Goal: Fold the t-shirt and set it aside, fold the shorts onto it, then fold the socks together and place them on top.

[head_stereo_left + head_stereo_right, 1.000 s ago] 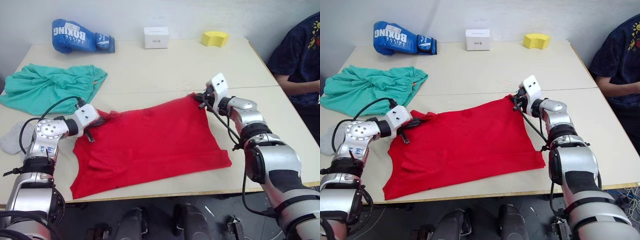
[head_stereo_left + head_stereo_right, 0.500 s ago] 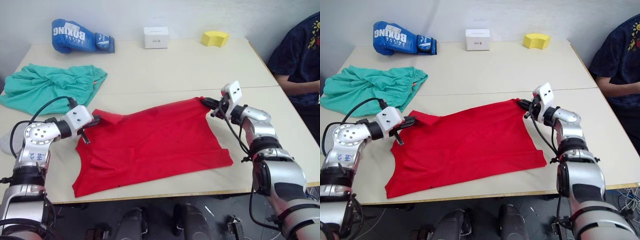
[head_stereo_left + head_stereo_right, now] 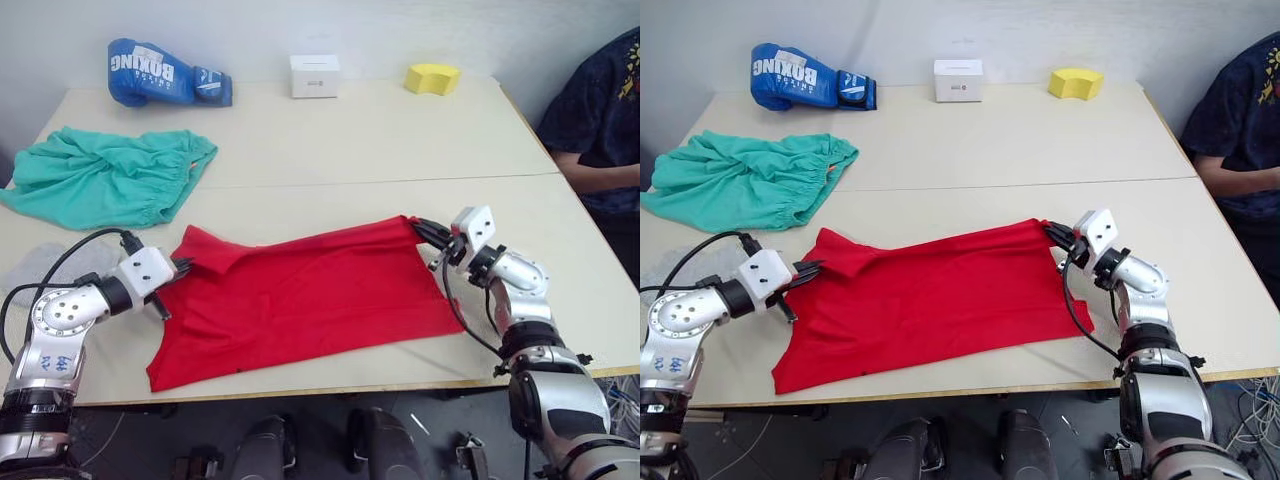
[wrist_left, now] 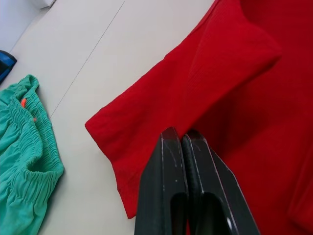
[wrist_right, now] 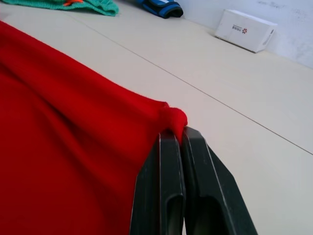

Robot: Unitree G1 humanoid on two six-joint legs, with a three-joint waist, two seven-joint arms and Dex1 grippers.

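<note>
Beige table (image 3: 400, 130) against a pale wall carries the t-shirt (image 3: 310, 295), spread flat between both grippers. Left gripper (image 3: 182, 267) is clamped on the cloth's edge near a sleeve; right gripper (image 3: 425, 229) pinches the opposite far corner, fingers closed on a red bunch. Shorts (image 3: 105, 175) lie crumpled beyond the left gripper, well apart. Socks (image 3: 45, 262) sit just beside the left arm. Boxing glove (image 3: 165, 72), white box (image 3: 314, 75) and yellow block (image 3: 432, 77) line the far edge. Person's arm (image 3: 595, 110) beyond the right gripper.
</note>
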